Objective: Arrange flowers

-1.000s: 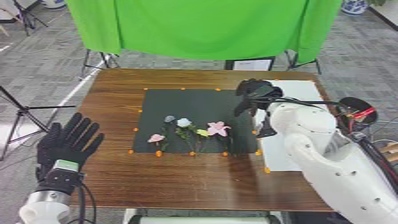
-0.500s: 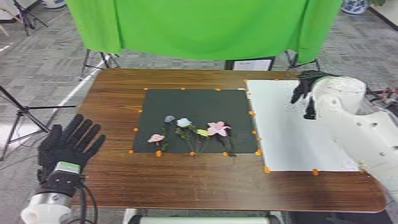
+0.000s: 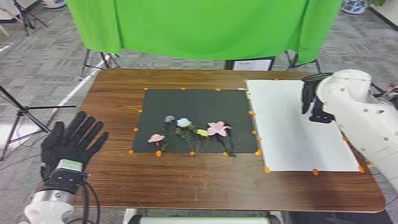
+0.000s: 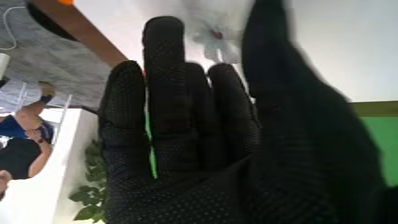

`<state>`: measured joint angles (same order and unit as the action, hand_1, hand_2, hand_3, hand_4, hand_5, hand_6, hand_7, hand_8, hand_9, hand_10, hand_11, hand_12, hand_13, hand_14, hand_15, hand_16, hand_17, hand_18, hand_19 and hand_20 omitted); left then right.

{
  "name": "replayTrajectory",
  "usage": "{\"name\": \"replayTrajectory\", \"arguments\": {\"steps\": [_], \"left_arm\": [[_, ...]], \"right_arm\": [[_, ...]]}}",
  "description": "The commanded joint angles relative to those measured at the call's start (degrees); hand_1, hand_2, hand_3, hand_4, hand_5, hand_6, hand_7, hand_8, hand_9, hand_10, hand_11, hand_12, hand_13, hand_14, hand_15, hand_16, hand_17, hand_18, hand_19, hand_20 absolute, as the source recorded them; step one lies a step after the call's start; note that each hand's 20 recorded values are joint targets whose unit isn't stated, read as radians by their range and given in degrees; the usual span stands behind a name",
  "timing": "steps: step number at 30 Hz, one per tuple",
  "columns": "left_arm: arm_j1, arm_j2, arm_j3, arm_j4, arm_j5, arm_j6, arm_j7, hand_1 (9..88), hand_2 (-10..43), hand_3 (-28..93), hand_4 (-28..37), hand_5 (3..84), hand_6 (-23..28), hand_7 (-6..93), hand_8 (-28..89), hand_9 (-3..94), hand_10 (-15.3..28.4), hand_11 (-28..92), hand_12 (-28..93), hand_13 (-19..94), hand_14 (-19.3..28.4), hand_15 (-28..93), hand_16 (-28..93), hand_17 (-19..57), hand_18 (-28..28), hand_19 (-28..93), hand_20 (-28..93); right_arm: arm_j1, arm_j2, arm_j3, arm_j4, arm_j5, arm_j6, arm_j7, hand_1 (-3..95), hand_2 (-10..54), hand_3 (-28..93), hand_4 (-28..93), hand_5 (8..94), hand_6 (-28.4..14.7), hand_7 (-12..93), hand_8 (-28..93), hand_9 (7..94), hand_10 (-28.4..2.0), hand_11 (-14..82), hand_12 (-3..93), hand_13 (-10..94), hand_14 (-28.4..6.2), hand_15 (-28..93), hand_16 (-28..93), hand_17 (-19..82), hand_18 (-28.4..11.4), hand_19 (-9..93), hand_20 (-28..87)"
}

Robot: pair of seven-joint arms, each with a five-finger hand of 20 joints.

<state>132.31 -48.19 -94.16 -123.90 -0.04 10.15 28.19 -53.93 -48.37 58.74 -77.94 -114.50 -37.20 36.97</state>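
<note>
The brown wooden table (image 3: 178,185) is the biggest thing before me, with a bright green cloth (image 3: 195,30) hanging past its far side. On the right of the tabletop lies a long white sheet (image 3: 289,142), and just beside it, toward the middle, a dark sheet (image 3: 195,102).

Over at the near left, the robot's left hand (image 3: 64,145) is spread wide at the table's left edge, its fingers straight and well apart. The right hand (image 3: 312,95) is at the far right, over the white sheet; it is partly closed, fingers close together and its thumb standing off from them. I can't tell whether it touches the sheet.

The flowers lie on the near part of the dark sheet, stems toward the near side. The large pink flower (image 3: 218,128) is rightmost, the yellow flower (image 3: 202,133) just left of it, then the white flower (image 3: 184,122), then the grey-blue flower (image 3: 169,119), a little farther back. The small pink flower (image 3: 156,138) sits leftmost and nearer. Past the right hand's fingers, the right wrist view has a pale, flower-like shape (image 4: 216,42) with a reddish middle against the white; I can't tell quite what it is. Little orange markers (image 3: 159,153) dot the edges of both sheets.
</note>
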Motion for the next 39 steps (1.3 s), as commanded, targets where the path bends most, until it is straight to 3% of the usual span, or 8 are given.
{"name": "replayTrajectory", "arguments": {"steps": [1,4,8,12,17,23,27,39], "left_arm": [[-0.36,0.44,0.5,0.43,-0.2,-0.84,-0.56,30.2,9.0,72,-28.3,42.9,8.2,13.3,-8,35.7,14.5,21,12,26,15.1,36,-6,-6.9,14.5,35,11],[-0.31,0.38,0.4,0.32,-0.31,-0.54,-0.4,30.1,9.3,72,-28.3,43.0,8.2,13.3,-8,35.8,14.5,21,12,26,15.1,36,-6,-6.9,14.5,35,11],[-0.42,0.04,0.3,0.41,-0.17,-0.63,-0.6,30.0,9.5,72,-28.3,43.1,8.2,13.2,-8,35.8,14.5,21,12,26,15.1,36,-6,-7.0,14.6,35,11],[0.0,0.71,0.41,0.29,-0.83,-0.71,0.34,30.0,9.7,72,-28.3,43.1,8.3,13.2,-8,35.8,14.5,21,12,26,15.2,37,-6,-7.0,14.6,35,11],[0.34,0.1,0.01,0.17,-0.78,-0.48,0.0,29.9,9.9,72,-28.3,43.1,8.4,13.1,-8,35.9,14.6,21,11,26,15.2,37,-6,-6.9,14.5,35,11],[1.22,-0.43,-0.69,-0.16,-0.39,-0.51,-0.35,29.9,10.0,72,-28.3,43.2,8.4,13.1,-8,35.9,14.6,21,11,26,15.2,37,-6,-6.9,14.4,35,11],[1.22,-0.07,-0.85,-0.04,-0.6,-0.71,-0.05,29.9,10.0,72,-28.3,43.2,8.4,13.1,-8,36.0,14.7,21,11,26,15.2,37,-6,-6.9,14.5,35,11],[-1.35,-0.54,0.12,1.01,0.12,-1.18,-1.1,29.9,10.2,72,-28.3,43.2,8.4,13.1,-8,36.0,14.7,21,11,26,15.2,37,-6,-6.9,14.5,35,11]], "right_arm": [[-5.89,-0.45,-0.75,-0.87,-2.04,3.93,-1.83,64.3,-9.5,49,-28,54.4,3.1,20,-15,61.0,-7.6,12.1,13.3,66,-5.9,34,34,32,-19.9,76,38],[-7.61,-0.42,-0.79,-1.38,-2.71,6.03,-2.29,64.7,-9.5,48,-28,59.2,4.0,21,-15,67.1,-7.3,13.8,14.9,68,-5.3,33,36,32,-19.5,76,38],[-9.38,0.17,-1.08,-2.15,-4.27,9.56,-3.74,63.8,-9.5,50,-28,67.7,3.5,26,-6,79.4,-5.8,7.2,31.6,72,-4.9,33,40,34,-19.4,77,40],[-11.09,1.04,-0.92,-3.74,-4.5,12.89,-4.37,60.8,-8.4,58,-28,73.9,3.7,30,-2,86.9,-6.3,7.9,39.7,74,-5.4,37,40,36,-19.5,78,41],[-14.4,3.06,0.9,-10.24,-6.6,15.48,-6.53,60.9,-7.9,59,-28,75.3,3.5,31,-1,87.6,-6.4,9.7,40.8,75,-5.6,39,40,36,-19.6,79,41],[-21.79,2.96,6.06,-24.88,-9.42,15.37,-8.41,58.0,-9.0,66,-28,76.3,2.8,30,-1,88.2,-7.0,9.7,40.3,75,-6.1,39,40,37,-20.3,79,41],[-23.54,1.26,5.84,-30.84,-9.63,15.85,-9.67,57.7,-9.1,66,-28,76.5,2.6,30,-1,88.2,-7.0,9.5,40.2,75,-6.2,39,41,37,-20.5,79,41],[-28.16,-4.84,2.87,-32.76,-11.7,17.0,-9.61,57.7,-8.9,67,-28,75.7,1.9,27,-1,86.9,-7.2,7.8,39.5,74,-6.6,40,40,36,-21.0,80,41]]}}
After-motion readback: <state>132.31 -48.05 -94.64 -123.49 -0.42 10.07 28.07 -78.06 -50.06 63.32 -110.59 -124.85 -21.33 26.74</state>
